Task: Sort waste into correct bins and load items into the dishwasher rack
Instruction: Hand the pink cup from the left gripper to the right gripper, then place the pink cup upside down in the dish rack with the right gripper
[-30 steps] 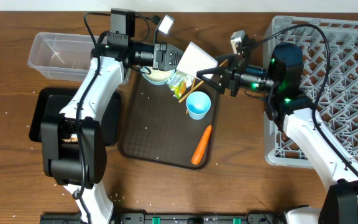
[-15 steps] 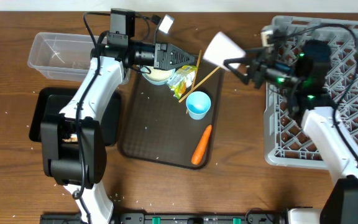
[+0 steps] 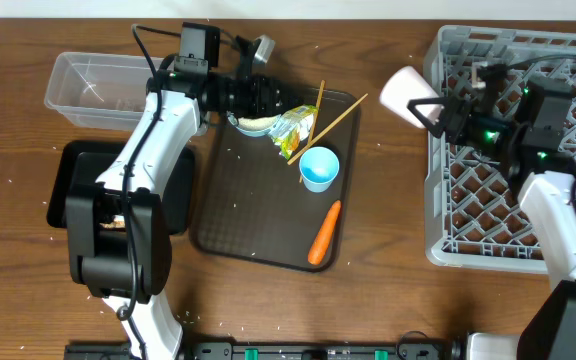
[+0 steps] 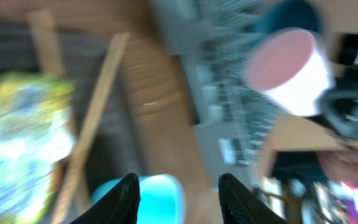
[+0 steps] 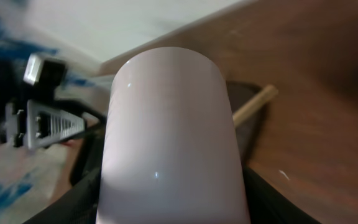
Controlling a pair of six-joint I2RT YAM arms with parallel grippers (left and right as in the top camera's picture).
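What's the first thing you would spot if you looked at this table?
The pinkish-white cup stands out first, held up by the right end effector just left of the big grey dishwasher rack. Next come the bright orange carrot and the light blue cup, both on the dark brown tray in the middle.

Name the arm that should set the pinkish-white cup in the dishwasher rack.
Right. Its end effector grips the pinkish-white cup right at the dishwasher rack edge. The left end effector hangs open over the brown tray, farther away.
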